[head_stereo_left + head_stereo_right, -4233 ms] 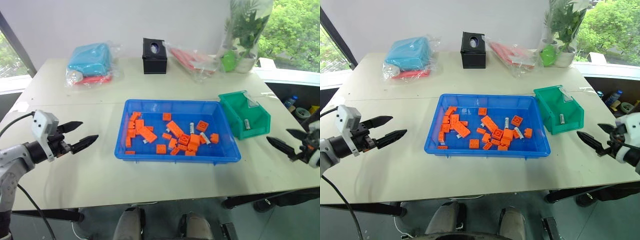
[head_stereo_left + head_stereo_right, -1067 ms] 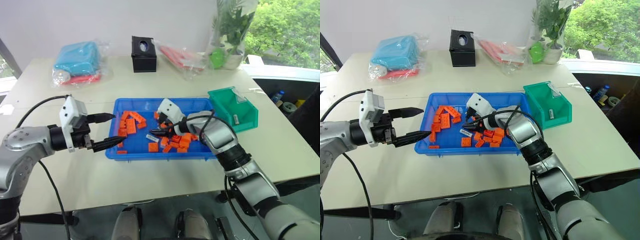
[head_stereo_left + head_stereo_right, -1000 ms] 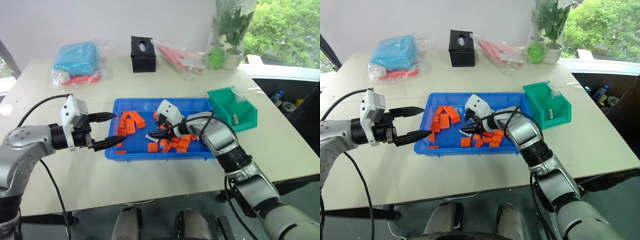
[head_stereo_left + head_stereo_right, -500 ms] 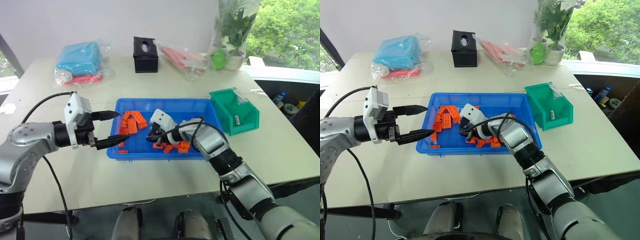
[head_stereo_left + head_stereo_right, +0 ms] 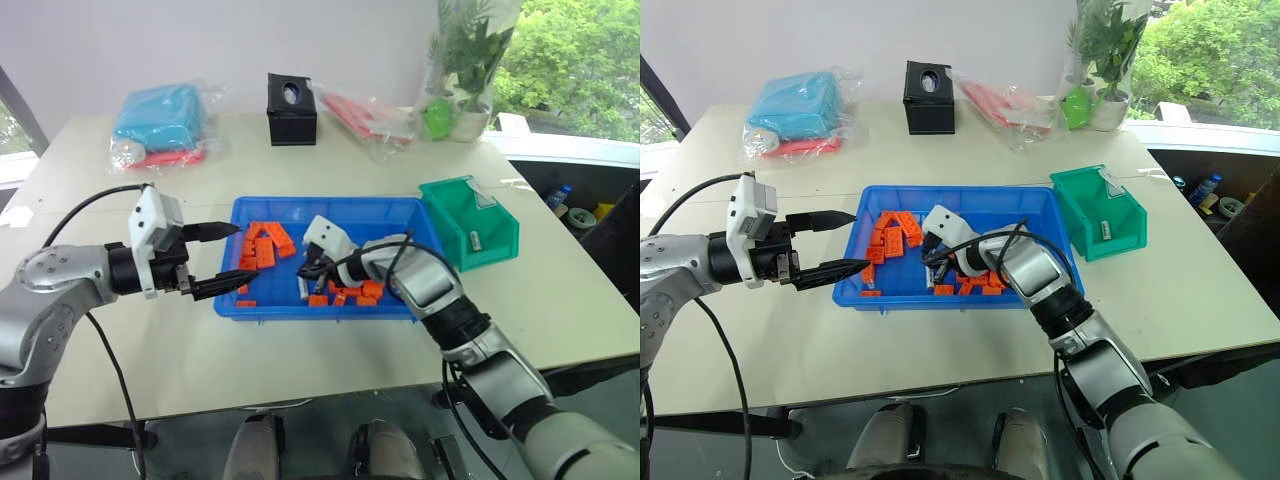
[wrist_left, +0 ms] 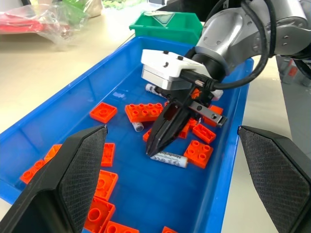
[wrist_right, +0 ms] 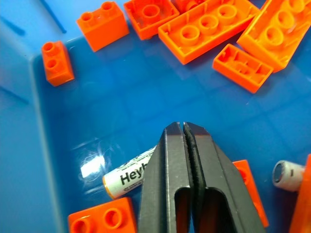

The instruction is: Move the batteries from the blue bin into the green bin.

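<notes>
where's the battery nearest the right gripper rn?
The battery lies flat on the blue bin floor near its front wall, just under the right gripper tips, beside an orange brick.

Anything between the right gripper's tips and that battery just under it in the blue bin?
Nothing. In the right wrist view the right gripper, fingers pressed together, hangs right over the battery on the blue bin floor. The nearest orange bricks lie beside it.

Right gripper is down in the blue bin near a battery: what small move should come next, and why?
Probably reopen the fingers and re-center. The right gripper is shut with nothing between its tips, while the battery lies loose on the blue bin floor just beside them, so that close looks like a miss.
</notes>
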Motion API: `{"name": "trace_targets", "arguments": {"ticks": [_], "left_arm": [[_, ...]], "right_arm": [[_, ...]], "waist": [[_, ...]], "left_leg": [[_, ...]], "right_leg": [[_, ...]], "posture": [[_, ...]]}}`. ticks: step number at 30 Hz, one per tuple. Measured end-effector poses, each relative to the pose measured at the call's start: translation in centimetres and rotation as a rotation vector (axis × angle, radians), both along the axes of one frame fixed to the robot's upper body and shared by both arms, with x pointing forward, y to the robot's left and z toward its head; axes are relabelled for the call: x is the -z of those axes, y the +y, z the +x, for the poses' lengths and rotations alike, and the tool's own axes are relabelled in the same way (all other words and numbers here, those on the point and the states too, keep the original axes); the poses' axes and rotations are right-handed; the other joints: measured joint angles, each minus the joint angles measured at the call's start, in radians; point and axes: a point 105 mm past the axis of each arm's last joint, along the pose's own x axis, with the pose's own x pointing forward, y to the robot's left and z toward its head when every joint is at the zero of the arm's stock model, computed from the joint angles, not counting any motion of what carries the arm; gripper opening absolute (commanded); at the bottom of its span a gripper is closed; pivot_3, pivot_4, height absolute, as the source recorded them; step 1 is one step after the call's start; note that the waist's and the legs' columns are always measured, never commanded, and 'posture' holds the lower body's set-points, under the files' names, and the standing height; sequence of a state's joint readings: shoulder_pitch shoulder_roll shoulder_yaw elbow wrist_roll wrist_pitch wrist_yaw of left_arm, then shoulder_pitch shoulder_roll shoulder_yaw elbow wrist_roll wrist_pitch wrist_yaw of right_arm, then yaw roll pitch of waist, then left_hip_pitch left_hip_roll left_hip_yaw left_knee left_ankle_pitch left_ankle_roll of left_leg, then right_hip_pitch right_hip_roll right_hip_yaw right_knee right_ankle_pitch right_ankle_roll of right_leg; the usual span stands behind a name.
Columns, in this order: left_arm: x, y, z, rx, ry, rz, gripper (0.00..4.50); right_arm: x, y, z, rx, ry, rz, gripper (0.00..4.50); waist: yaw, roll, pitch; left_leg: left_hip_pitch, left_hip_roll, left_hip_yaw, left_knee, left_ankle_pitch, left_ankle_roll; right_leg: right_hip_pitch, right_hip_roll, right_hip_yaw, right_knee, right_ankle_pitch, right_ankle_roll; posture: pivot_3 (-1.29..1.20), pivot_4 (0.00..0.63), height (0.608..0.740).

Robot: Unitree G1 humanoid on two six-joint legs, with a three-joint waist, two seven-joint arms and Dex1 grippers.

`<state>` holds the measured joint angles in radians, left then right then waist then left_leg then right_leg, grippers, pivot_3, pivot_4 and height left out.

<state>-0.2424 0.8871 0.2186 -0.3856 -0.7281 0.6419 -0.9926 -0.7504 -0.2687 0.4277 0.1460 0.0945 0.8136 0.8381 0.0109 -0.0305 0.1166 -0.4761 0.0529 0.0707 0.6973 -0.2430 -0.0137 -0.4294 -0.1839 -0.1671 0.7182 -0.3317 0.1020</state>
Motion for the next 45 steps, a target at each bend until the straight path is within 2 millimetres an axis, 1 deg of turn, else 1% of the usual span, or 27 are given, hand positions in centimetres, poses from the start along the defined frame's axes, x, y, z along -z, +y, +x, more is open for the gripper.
{"name": "trace_targets", "arguments": {"ticks": [1, 2, 5, 8, 11, 15, 21, 24, 29, 34, 35, 37, 40, 41, 45], "left_arm": [[0.1, 0.0, 0.0, 0.001, 0.0, -0.004, 4.5], [0.2, 0.0, -0.1, 0.002, 0.004, -0.005, 4.5], [0.6, 0.1, -0.2, 0.0, 0.013, -0.005, 4.5], [1.0, 0.2, -0.3, 0.0, 0.019, -0.002, 4.5], [0.9, 0.2, -0.4, 0.002, 0.007, 0.0, 4.5], [0.9, 0.2, -0.4, 0.004, 0.003, 0.006, 4.5], [1.0, 0.0, -0.4, 0.016, -0.004, 0.002, 4.5], [1.0, 0.0, -0.4, 0.018, -0.007, 0.002, 4.5], [1.0, 0.0, -0.4, 0.019, -0.008, 0.003, 4.5], [1.0, 0.0, -0.4, 0.022, -0.007, 0.004, 4.5], [1.0, 0.0, -0.4, 0.022, -0.007, 0.004, 4.5], [0.9, 0.0, -0.4, 0.023, -0.009, 0.004, 4.5], [0.9, 0.0, -0.4, 0.023, -0.011, 0.004, 4.5], [0.9, -0.1, -0.4, 0.023, -0.011, 0.004, 4.5], [0.9, -0.1, -0.4, 0.024, -0.01, 0.005, 4.5]], "right_arm": [[0.1, -0.1, -0.2, 0.005, 0.005, -0.002, 1.84], [0.1, -0.1, -0.4, 0.013, 0.01, -0.001, 2.42], [0.2, -0.3, -1.1, 0.045, 0.042, 0.009, 2.42], [-0.5, -0.6, -1.7, 0.094, 0.077, 0.039, 2.42], [-1.2, -0.9, -2.0, 0.144, 0.109, 0.052, 2.42], [-0.9, -1.4, -2.7, 0.188, 0.198, 0.033, 2.42], [-0.7, -1.5, -3.4, 0.182, 0.277, 0.013, 2.42], [-0.7, -1.2, -3.4, 0.171, 0.301, 0.017, 2.42], [-0.1, 0.0, -3.0, 0.17, 0.346, 0.031, 2.42], [0.1, 0.9, -2.5, 0.151, 0.323, 0.027, 2.42], [0.2, 1.1, -2.4, 0.148, 0.315, 0.028, 2.2], [0.3, 1.2, -2.3, 0.146, 0.307, 0.029, 1.6], [0.5, 1.2, -2.2, 0.144, 0.301, 0.024, 0.11], [0.5, 1.3, -2.2, 0.141, 0.297, 0.025, 0.05], [0.5, 1.4, -2.3, 0.134, 0.291, 0.024, 0.05]], "waist": [[0.0, 0.0, 0.0], [0.0, 0.0, 0.0], [-0.001, 0.0, 0.0], [0.0, 0.0, 0.0], [0.002, 0.0, 0.0], [0.0, 0.0, 0.0], [0.001, 0.0, 0.0], [0.0, 0.0, 0.0], [-0.001, 0.0, 0.0], [0.0, 0.0, 0.0], [0.0, 0.0, 0.0], [-0.001, 0.0, 0.0], [-0.001, 0.0, 0.0], [-0.002, 0.0, 0.0], [-0.002, 0.0, 0.0]], "left_leg": [[0.0, 0.0, 0.0, 0.0, 0.0, 0.0], [0.0, 0.0, 0.0, 0.0, 0.0, 0.0], [0.0, 0.0, 0.0, 0.0, 0.0, 0.0], [0.0, 0.0, 0.0, 0.0, 0.0, -0.001], [0.0, 0.0, 0.0, 0.0, -0.001, -0.002], [0.0, 0.0, 0.0, 0.0, -0.001, -0.001], [0.0, 0.0, 0.0, 0.0, 0.0, 0.0], [0.0, 0.0, 0.0, 0.0, 0.0, 0.0], [0.0, 0.0, 0.0, -0.001, 0.0, 0.001], [0.0, 0.0, 0.0, 0.0, 0.0, 0.0], [0.0, 0.0, 0.0, 0.0, 0.0, 0.0], [0.0, 0.0, 0.0, 0.0, 0.0, 0.0], [0.0, 0.0, 0.0, 0.0, 0.0, 0.0], [0.0, 0.0, 0.0, 0.0, 0.0, 0.0], [0.0, 0.0, 0.0, 0.0, 0.0, 0.0]], "right_leg": [[0.0, 0.0, 0.0, 0.0, 0.0, 0.0], [0.0, 0.0, 0.0, 0.0, 0.0, 0.0], [0.0, 0.0, 0.0, 0.0, 0.0, 0.0], [0.0, 0.0, 0.0, 0.0, 0.0, 0.0], [0.0, 0.0, 0.0, 0.0, 0.0, 0.0], [0.0, 0.0, 0.0, 0.0, 0.0, 0.0], [0.0, 0.0, 0.0, -0.001, 0.0, 0.0], [0.0, 0.0, 0.0, -0.001, 0.0, 0.0], [0.0, 0.0, 0.0, -0.001, 0.0, 0.0], [0.0, 0.0, 0.0, -0.001, 0.0, 0.0], [0.0, 0.0, 0.0, -0.001, 0.0, 0.0], [0.0, 0.0, 0.0, 0.0, 0.0, 0.0], [0.0, 0.0, 0.0, 0.0, 0.0, 0.0], [0.0, 0.0, 0.0, 0.0, 0.0, 0.0], [0.0, 0.0, 0.0, 0.0, 0.0, 0.0]], "posture": [[0.0, 0.15, 0.63], [0.0, 0.15, 0.63], [0.0, 0.15, 0.63], [0.0, 0.15, 0.63], [0.0, 0.15, 0.63], [0.0, 0.15, 0.63], [0.0, 0.15, 0.63], [0.0, 0.15, 0.63], [0.0, 0.15, 0.63], [0.0, 0.15, 0.63], [0.0, 0.15, 0.63], [0.0, 0.15, 0.63], [0.0, 0.15, 0.63], [0.0, 0.15, 0.63], [0.0, 0.15, 0.63]]}}
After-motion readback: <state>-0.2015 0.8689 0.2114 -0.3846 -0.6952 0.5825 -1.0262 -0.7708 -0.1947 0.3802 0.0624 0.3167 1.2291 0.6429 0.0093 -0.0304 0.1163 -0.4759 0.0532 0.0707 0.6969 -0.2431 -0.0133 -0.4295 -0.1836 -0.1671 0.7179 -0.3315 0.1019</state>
